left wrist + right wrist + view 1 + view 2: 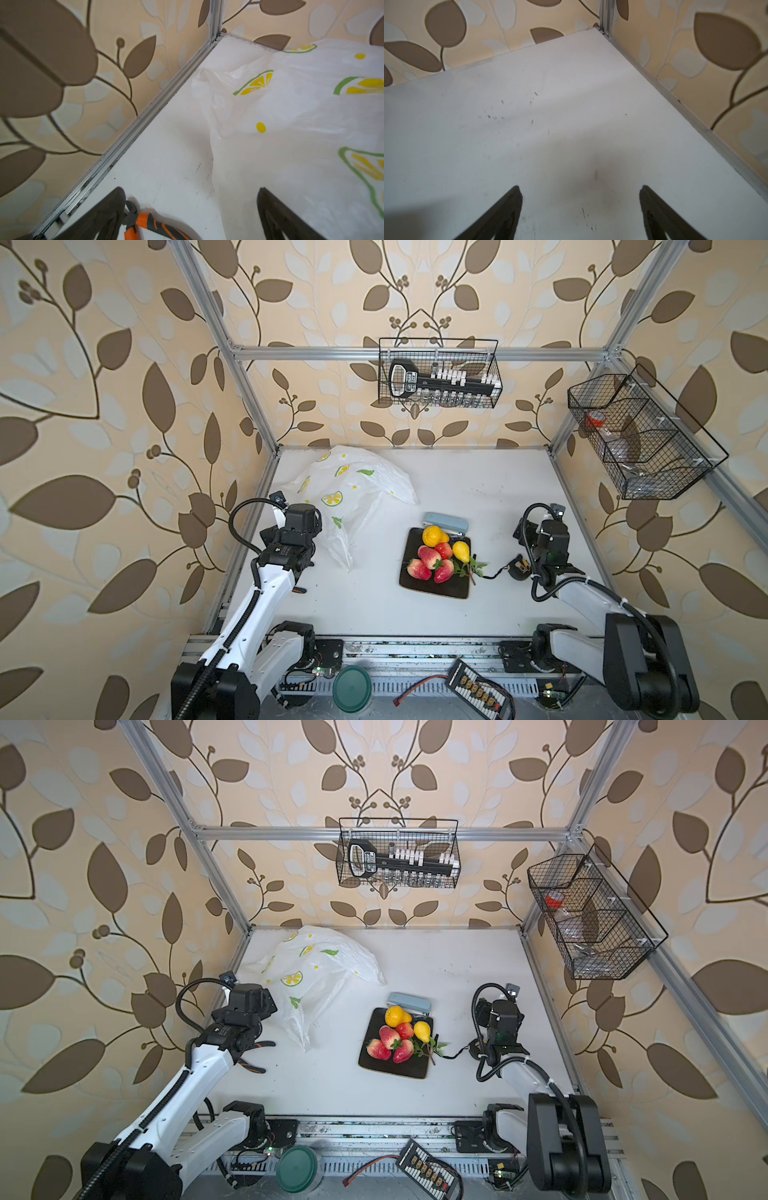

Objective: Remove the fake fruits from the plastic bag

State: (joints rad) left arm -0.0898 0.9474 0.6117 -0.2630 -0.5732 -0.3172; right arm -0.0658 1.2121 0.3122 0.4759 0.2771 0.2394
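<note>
So the fake fruits (434, 558) are all out of the bag, heaped on a black square tray (436, 592) that sits between the two grippers. Glossy plastic stuff: a bumpy round orange (432, 536) on the side away from the arms, a smooth yellow pear (460, 551), red strawberries and a blushed peach in the middle. There's also a green leafy sprig (473, 568) poking over the tray edge on the right gripper's side.

The plastic bag (353, 485) is thin, crinkly, see-through white with lemon slices and green leaves printed on it. It's slumped in soft folds just ahead of the left gripper (192, 192); in the left wrist view one fingertip sits over its edge. That gripper's jaws are spread wide, holding nothing, with orange-handled pliers (150, 225) lying by the other finger.

The right gripper (580, 188) is spread too, with only bare scuffed white table (571, 124) in front of it. A pale blue rounded box (446, 521) sits just beyond the tray, away from both arms.
</note>
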